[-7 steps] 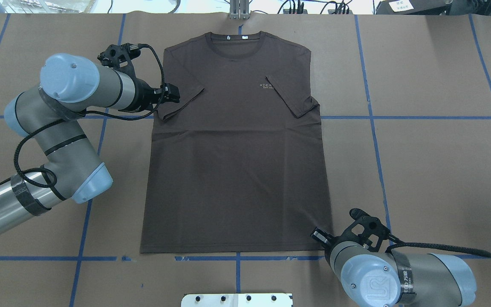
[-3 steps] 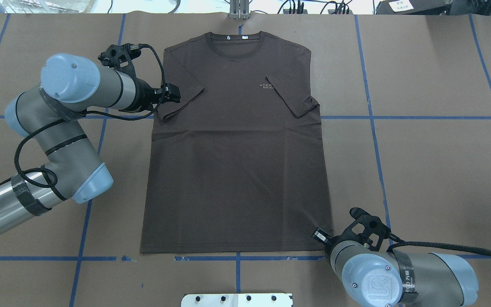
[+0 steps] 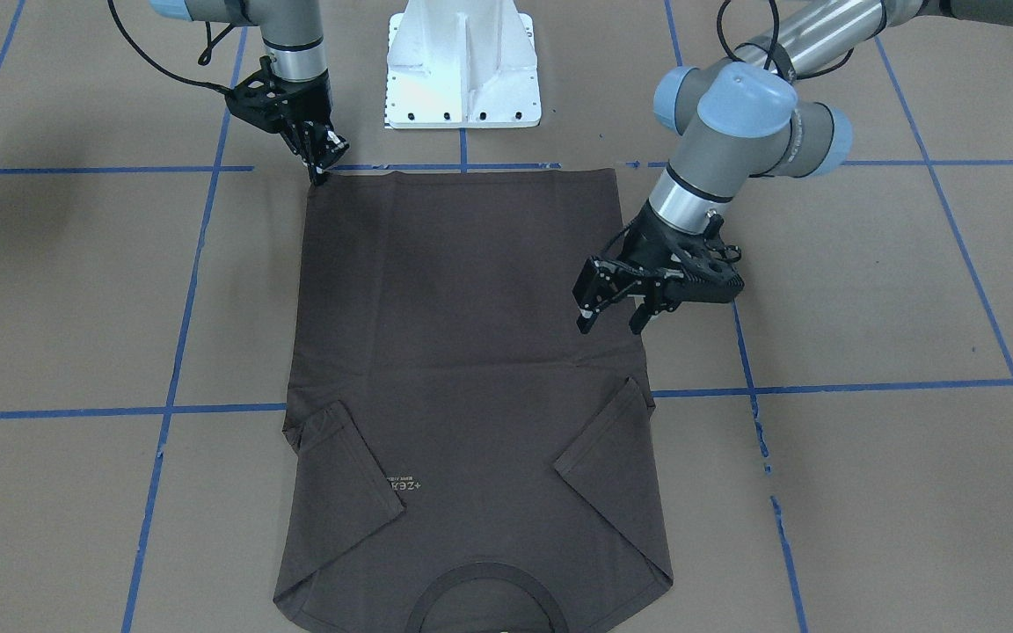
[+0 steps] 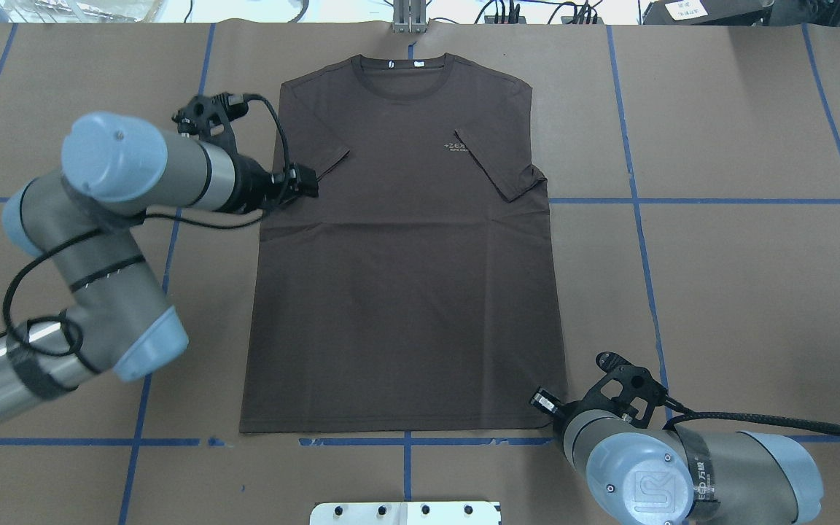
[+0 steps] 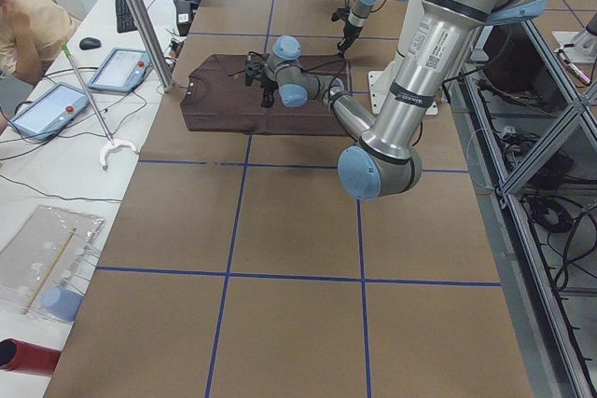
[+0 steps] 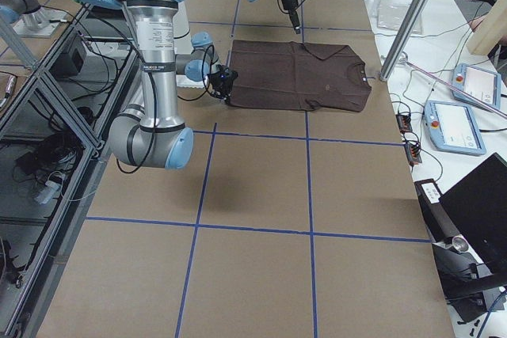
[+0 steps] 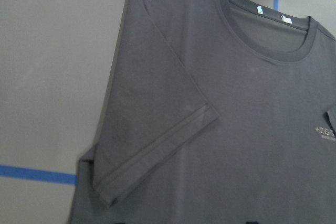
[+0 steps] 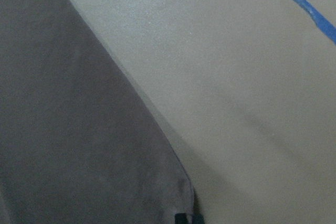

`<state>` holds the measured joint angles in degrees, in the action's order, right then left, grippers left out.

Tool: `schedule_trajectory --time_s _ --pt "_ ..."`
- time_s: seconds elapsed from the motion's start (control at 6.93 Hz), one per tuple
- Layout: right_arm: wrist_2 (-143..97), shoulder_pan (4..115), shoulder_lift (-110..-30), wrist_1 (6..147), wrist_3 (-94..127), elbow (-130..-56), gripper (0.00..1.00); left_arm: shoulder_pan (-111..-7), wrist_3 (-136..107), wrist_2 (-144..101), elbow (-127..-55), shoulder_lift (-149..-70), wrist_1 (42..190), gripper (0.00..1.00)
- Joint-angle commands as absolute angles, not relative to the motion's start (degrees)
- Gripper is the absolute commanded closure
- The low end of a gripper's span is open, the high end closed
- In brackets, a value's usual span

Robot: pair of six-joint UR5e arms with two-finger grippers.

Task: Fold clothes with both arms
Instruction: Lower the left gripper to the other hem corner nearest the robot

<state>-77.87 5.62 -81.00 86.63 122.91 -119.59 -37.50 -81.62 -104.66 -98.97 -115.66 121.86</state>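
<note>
Slides the left jaws, spread apart, in over the T-shirt (image 4: 405, 292), its folded sleeve (image 4: 316, 146) now just beneath and beyond them. Swings the left arm (image 4: 135, 164) elbow outward. Nudges the right jaws fractionally forward.

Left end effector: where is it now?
Overhead view, left side: the left end effector hovers open above the T-shirt's edge, beside its folded-in sleeve.

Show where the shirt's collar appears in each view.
Front-facing: collar at bottom edge, centre.
Overhead: collar at top centre.
Exterior left: collar at the T-shirt's left end.
Exterior right: collar at its right end.
Left wrist: collar at upper right.
Right wrist: not in it.
Shared landmark: pale chest logo near it.
</note>
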Motion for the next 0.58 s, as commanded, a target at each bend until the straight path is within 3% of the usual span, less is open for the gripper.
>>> schedule_trajectory --time_s 0.0,0.43 --pt "-78.48 6.24 -79.38 86.40 121.56 -120.93 1.00 -28.79 -91.29 -99.45 -114.53 -107.09 115.36 0.00" --pt "-80.16 6.15 -79.19 86.31 121.20 -122.70 1.00 -15.24 -107.20 -93.87 -118.56 -105.83 101.99 0.02"
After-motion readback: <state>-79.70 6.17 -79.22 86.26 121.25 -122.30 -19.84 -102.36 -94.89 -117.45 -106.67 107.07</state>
